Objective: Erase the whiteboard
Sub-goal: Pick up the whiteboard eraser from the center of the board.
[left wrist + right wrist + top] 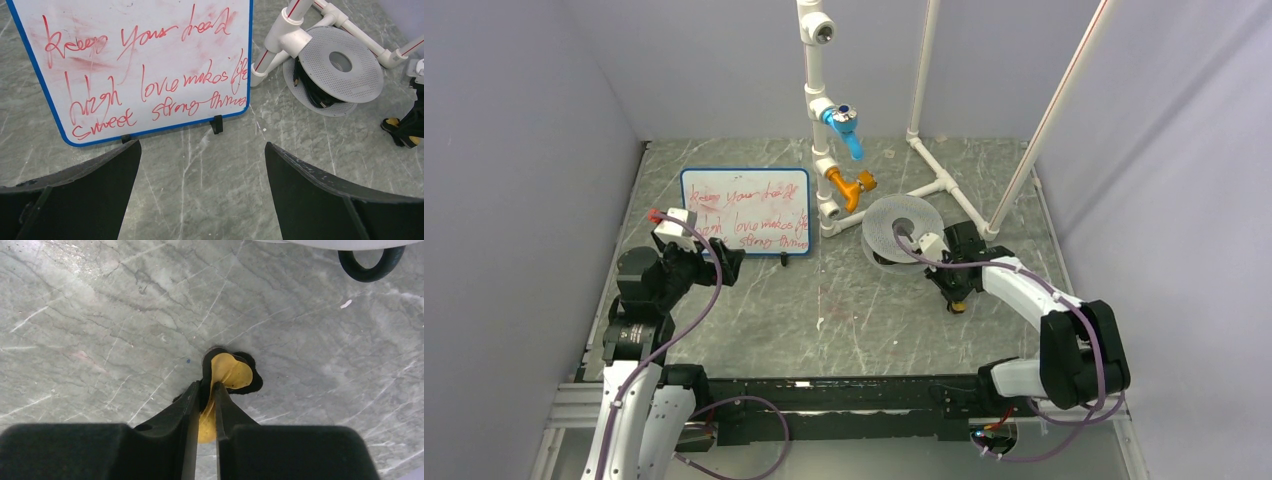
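Facing the left pincer (202, 145), apart: whiteboard (150, 65)

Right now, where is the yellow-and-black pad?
Right wrist view: the yellow-and-black pad is pinched in the right tool, low against the table. From above it lies right of centre, just on the near side of the grey perforated disc.

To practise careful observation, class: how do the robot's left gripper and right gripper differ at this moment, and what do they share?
The left gripper stands wide open and empty; the right gripper is pinched shut on a yellow-and-black pad. The left gripper faces the whiteboard; the right gripper points down at the table. Both have black fingers.
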You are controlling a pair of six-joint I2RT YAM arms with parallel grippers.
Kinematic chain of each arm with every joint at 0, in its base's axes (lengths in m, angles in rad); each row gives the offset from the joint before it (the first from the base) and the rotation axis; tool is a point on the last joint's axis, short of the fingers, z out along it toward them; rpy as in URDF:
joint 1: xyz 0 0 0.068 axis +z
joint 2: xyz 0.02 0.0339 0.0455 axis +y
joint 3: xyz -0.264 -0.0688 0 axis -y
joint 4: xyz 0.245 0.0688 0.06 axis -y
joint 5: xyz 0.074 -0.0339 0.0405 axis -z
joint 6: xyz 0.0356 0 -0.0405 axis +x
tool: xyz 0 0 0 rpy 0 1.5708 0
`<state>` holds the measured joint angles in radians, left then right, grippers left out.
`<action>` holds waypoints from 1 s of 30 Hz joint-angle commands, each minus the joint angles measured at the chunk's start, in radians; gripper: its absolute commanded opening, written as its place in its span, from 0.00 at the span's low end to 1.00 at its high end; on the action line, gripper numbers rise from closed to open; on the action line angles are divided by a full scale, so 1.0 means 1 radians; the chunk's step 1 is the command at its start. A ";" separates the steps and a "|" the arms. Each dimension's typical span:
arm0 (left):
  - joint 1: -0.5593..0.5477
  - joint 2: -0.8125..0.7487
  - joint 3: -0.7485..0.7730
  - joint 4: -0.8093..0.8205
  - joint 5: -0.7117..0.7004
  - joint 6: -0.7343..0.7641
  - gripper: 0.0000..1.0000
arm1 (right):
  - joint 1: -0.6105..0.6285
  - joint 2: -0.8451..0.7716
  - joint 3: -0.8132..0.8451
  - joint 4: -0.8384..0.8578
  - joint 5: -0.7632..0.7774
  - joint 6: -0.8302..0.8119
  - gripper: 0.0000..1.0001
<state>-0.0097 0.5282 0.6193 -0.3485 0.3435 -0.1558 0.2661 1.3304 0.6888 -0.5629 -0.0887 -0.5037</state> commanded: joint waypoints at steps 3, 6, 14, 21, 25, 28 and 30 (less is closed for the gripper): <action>0.006 -0.006 0.013 0.034 0.023 -0.012 0.99 | 0.034 -0.106 -0.033 -0.014 -0.049 -0.062 0.09; 0.006 -0.001 0.015 0.037 0.028 -0.011 0.99 | 0.092 -0.177 -0.047 -0.029 -0.106 -0.145 0.06; 0.007 0.005 0.017 0.031 0.032 -0.010 0.99 | 0.255 -0.150 -0.066 0.030 -0.027 -0.251 0.20; 0.007 0.004 0.016 0.031 0.031 -0.008 0.99 | 0.279 -0.122 -0.061 0.035 -0.012 -0.206 0.51; 0.007 0.002 0.016 0.032 0.035 -0.007 0.99 | 0.228 -0.138 -0.035 0.007 -0.058 -0.151 0.61; 0.007 0.001 0.015 0.035 0.039 -0.007 0.99 | 0.161 -0.149 -0.014 -0.007 -0.114 -0.120 0.66; 0.007 0.001 0.016 0.034 0.040 -0.007 0.99 | 0.130 -0.135 0.000 -0.019 -0.144 -0.100 0.67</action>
<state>-0.0097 0.5282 0.6193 -0.3485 0.3599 -0.1555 0.4519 1.2083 0.6315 -0.5598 -0.1520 -0.6647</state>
